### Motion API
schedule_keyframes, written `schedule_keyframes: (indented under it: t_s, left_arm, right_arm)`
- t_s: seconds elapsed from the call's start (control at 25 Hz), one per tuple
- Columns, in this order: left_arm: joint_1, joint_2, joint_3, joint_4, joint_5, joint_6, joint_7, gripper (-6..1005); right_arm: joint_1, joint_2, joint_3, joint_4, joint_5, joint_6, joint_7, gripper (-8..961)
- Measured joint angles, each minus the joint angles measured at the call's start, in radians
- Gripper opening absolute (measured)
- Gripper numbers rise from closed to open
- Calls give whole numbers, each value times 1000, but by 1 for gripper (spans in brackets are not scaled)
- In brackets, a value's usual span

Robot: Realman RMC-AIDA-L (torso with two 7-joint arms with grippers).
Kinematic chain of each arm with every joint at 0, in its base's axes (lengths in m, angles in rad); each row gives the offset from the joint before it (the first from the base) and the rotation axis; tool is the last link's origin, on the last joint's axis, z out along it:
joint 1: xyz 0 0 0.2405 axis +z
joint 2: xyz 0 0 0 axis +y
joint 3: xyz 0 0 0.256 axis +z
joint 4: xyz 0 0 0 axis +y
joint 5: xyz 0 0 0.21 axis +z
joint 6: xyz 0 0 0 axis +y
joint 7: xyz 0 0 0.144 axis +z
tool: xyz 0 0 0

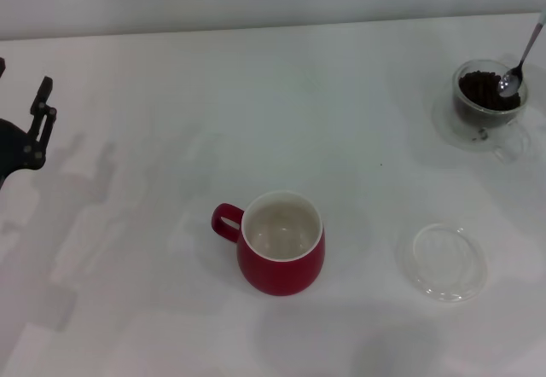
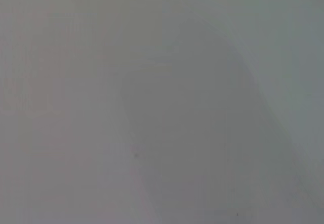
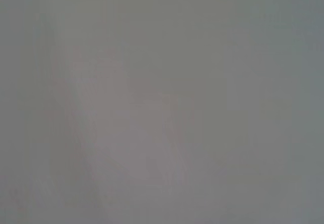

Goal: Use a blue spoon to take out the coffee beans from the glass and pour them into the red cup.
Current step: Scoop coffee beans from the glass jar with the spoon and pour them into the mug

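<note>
One red cup (image 1: 281, 245) sits mid-table, empty; one glass (image 1: 488, 102) of coffee beans (image 1: 479, 89) stands far right near the edge, one blue spoon (image 1: 519, 63) dipping into it. You have open table between them. Your left gripper (image 1: 38, 113) waits far left; it is partly open and empty.

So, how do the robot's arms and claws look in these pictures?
Only the left claw shows, at the left edge of the head view: black, angular linked parts with small screws or pivot joints. No cables or markings can be made out. The right arm is out of view.
</note>
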Motion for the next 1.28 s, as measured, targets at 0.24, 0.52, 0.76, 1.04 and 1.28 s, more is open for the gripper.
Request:
schedule_keyframes:
  t_s: [0.24, 0.52, 0.76, 1.04, 1.28]
  left_arm:
    - [-2, 0, 0, 0, -1, 0, 0, 490]
    - [-3, 0, -2, 0, -1, 0, -1, 490]
    - [-3, 1, -2, 0, -1, -2, 0, 491]
    - [-6, 2, 0, 0, -1, -11, 2, 491]
    - [-6, 2, 0, 0, -1, -11, 2, 491]
  right_arm:
    - [0, 16, 0, 2, 3, -44, 8, 146]
    - [-1, 22, 6, 2, 5, -50, 113, 146]
    - [-7, 23, 9, 4, 6, -71, 239, 145]
    - [-2, 21, 11, 52, 10, -134, 323, 145]
    - [-3, 20, 11, 82, 60, -165, 335, 145]
